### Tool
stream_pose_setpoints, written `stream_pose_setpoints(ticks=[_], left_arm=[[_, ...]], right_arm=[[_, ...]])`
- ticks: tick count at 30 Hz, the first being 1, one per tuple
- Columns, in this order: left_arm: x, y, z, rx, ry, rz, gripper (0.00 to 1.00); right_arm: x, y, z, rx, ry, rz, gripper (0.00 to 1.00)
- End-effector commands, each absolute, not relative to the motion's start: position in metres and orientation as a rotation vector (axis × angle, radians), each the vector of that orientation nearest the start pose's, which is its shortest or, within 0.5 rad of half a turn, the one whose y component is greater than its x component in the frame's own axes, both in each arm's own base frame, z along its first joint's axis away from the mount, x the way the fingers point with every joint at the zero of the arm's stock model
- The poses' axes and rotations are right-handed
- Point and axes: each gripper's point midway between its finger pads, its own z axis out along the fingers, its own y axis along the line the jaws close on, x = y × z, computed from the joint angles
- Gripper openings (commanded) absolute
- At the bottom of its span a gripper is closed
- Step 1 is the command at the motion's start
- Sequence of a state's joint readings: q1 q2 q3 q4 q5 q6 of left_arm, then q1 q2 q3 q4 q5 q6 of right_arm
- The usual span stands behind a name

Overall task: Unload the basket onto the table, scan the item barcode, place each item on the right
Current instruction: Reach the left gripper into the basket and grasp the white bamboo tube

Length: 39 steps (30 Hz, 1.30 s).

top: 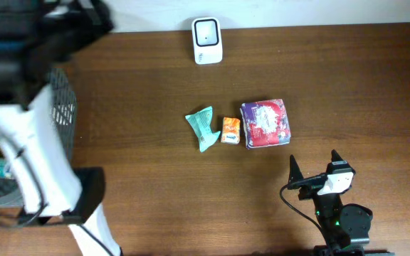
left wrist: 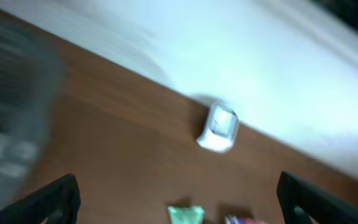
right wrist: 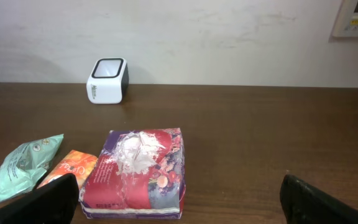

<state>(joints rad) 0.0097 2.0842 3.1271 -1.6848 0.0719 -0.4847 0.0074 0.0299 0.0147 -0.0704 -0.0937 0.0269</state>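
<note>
As left gripper [left wrist: 178, 200] and right gripper [top: 314, 162] are gaping empty, we are judging the pack [right wrist: 138, 171] before right jaws awaiting pickup.

Dark wood table [top: 155, 85], wall along the far edge. White scanner [top: 207, 40] at 12 o'clock, standing close to that edge. Mid-table, three items lie in a row: green pouch [top: 203, 128], orange pack [top: 230, 131] just beside it at its 3 o'clock, then purple pack [top: 265, 123], touching or nearly touching the orange one. Mesh basket [top: 62, 107] at 9 o'clock, partly hidden.
</note>
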Motion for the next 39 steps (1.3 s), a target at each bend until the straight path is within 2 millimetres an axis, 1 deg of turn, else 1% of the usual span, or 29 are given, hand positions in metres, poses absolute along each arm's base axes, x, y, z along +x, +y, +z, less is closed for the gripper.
stream_pose_setpoints(ticks=[1,2,3,5,6,7,8,10,11,13,15,16,17,18,20,21,23,25,27,30,35,39], left_arm=[[0.401,0.07,0.451,-0.654,2.084,-0.185,0.99],[0.395,0.108,0.447,-0.772,2.055,-0.089,0.99],[0.388,0.136,0.441,-0.875,2.034,-0.024,0.99],[0.376,0.177,0.427,-1.046,2.01,0.075,0.99],[0.367,0.202,0.414,-1.143,2.011,0.153,0.99],[0.361,0.218,0.4,-1.204,2.034,0.211,0.99],[0.358,0.229,0.38,-1.258,2.085,0.237,0.99],[0.356,0.24,0.347,-1.333,2.168,0.256,0.99],[0.359,0.246,0.33,-1.386,2.184,0.256,0.99],[0.366,0.258,0.299,-1.545,2.135,0.23,0.99],[0.375,0.263,0.262,-1.702,2.082,0.191,0.99],[0.383,0.262,0.245,-1.718,2.088,0.153,0.99],[0.389,0.262,0.236,-1.715,2.094,0.123,0.99],[0.4,0.258,0.217,-1.712,2.113,0.061,0.99],[0.41,0.252,0.197,-1.704,2.137,-0.001,0.99],[0.415,0.248,0.177,-1.7,2.156,-0.011,0.99],[0.423,0.245,0.155,-1.682,2.164,-0.016,0.99],[0.43,0.241,0.14,-1.662,2.167,-0.021,0.99],[0.436,0.239,0.13,-1.646,2.16,-0.028,0.99],[0.436,0.242,0.113,-1.672,2.13,-0.001,0.99],[0.432,0.241,0.082,-1.682,2.125,-0.001,0.99],[0.435,0.242,0.066,-1.665,2.102,-0.008,0.99]], right_arm=[[0.246,0.018,0.153,-0.048,1.662,0.108,0.99],[0.246,0.018,0.153,-0.048,1.662,0.108,0.99],[0.246,0.018,0.153,-0.048,1.662,0.108,0.99],[0.246,0.018,0.153,-0.048,1.663,0.108,0.99],[0.246,0.018,0.153,-0.048,1.662,0.108,0.99],[0.246,0.018,0.153,-0.048,1.663,0.108,0.99],[0.246,0.018,0.153,-0.048,1.662,0.108,0.99],[0.246,0.018,0.153,-0.048,1.662,0.108,0.99],[0.246,0.018,0.153,-0.048,1.662,0.108,0.99],[0.246,0.018,0.153,-0.048,1.663,0.108,0.99],[0.246,0.018,0.153,-0.048,1.662,0.108,0.99],[0.246,0.018,0.153,-0.048,1.663,0.108,0.99],[0.246,0.018,0.153,-0.048,1.663,0.108,0.99],[0.246,0.018,0.153,-0.048,1.662,0.108,0.99],[0.246,0.018,0.153,-0.048,1.662,0.108,0.99],[0.246,0.018,0.153,-0.048,1.662,0.108,0.99],[0.246,0.018,0.153,-0.048,1.663,0.108,0.99],[0.246,0.018,0.153,-0.048,1.662,0.108,0.99],[0.246,0.018,0.153,-0.048,1.662,0.108,0.99],[0.246,0.018,0.153,-0.048,1.662,0.108,0.99],[0.246,0.018,0.153,-0.048,1.662,0.108,0.99],[0.246,0.018,0.153,-0.048,1.662,0.108,0.99]])
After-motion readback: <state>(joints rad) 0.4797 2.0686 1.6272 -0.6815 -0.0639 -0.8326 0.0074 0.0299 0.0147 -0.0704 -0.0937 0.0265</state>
